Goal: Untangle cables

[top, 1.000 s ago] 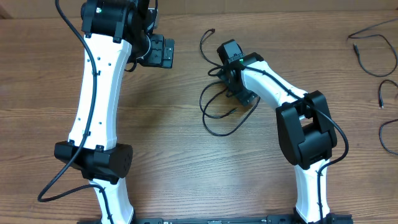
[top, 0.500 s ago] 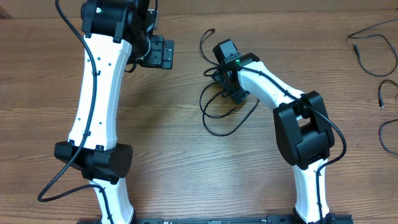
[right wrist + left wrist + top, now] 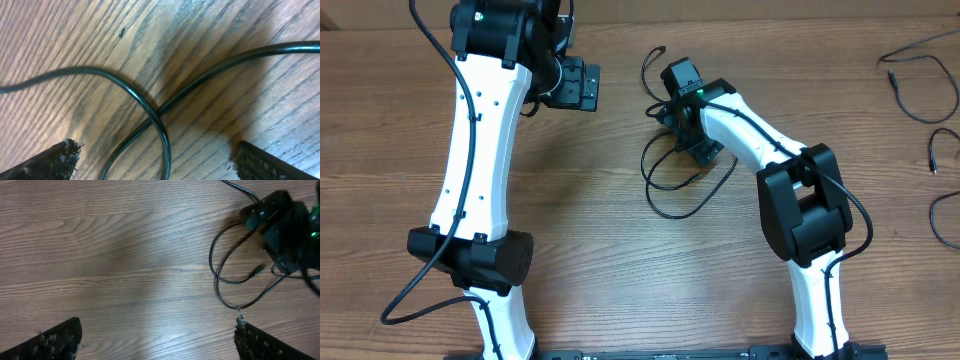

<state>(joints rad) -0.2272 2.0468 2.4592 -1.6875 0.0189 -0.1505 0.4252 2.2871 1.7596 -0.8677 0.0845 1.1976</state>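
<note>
Cables (image 3: 159,111) lie crossed on the counter (image 3: 610,250) between my right jaws, which slid a little over the tangle and hang wide open like my left jaws, so nothing is grabbed yet.

**Setting:** robotics lab bench.

**Evidence:**
- 2 white robot arms with black joints, the left arm (image 3: 480,130) and the right arm (image 3: 750,135), both standing at 1 black base rail (image 3: 660,354) along the near edge.
- A green indicator light (image 3: 700,93) lit at the right arm's wrist.
- A plain wood-grain table (image 3: 610,300) as the work surface.
- Thin black cables (image 3: 159,112) lying loose on the wood, at centre and at the far right edge.
</note>
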